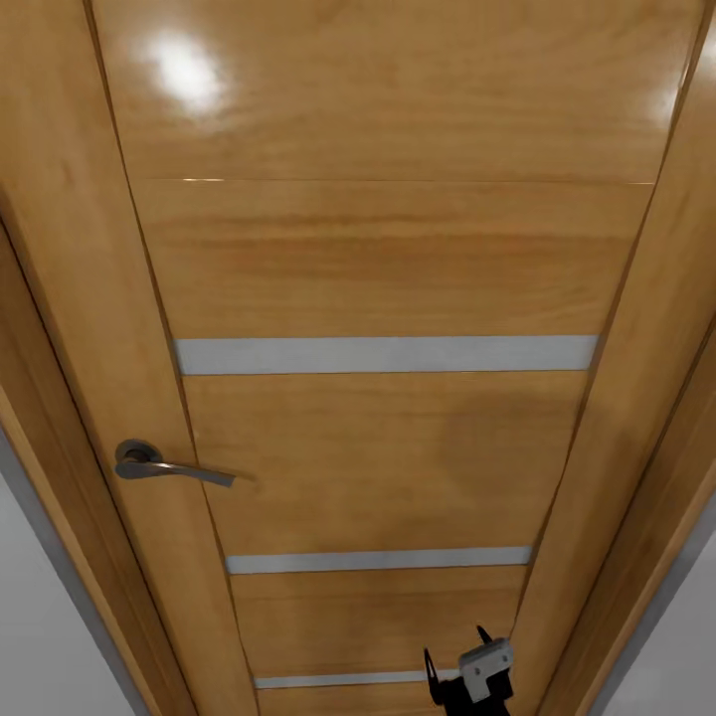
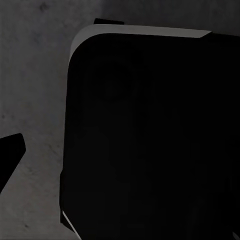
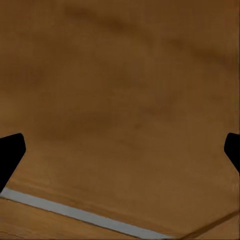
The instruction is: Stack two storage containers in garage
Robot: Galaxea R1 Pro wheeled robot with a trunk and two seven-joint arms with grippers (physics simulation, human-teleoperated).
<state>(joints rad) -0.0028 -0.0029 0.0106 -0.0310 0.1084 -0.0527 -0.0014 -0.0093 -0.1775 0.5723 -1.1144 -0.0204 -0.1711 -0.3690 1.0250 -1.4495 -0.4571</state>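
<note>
One wooden door [image 1: 388, 268] took up nearly all of the head view, seen close up & from a high angle. It was glossy honey-coloured wood w/ three horizontal grey metal strips [image 1: 386, 354] across it, plus a grey lever handle [image 1: 164, 464] on its left side. Door frame [image 1: 70, 328] ran along both sides, w/ pale grey wall [image 1: 40, 617] beyond at the lower corners. Door looked closed.

Right gripper [image 1: 459, 660] showed at the bottom edge of the head view, right of centre, black w/ a pale grey block on it, raised just in front of the door. In the right wrist view its two dark fingertips [image 3: 10, 155] sat far apart at opposite edges, so jaws stood wide, nothing between them; door wood & one grey strip lay behind.

Left wrist view looked down at dark grey speckled floor [image 2: 30, 90] & a big black rounded robot part [image 2: 150, 140]. One dark fingertip [image 2: 10, 155] of the left gripper showed at the edge; can't tell how wide that hand was.

Storage containers weren't visible; can't tell where they were.
</note>
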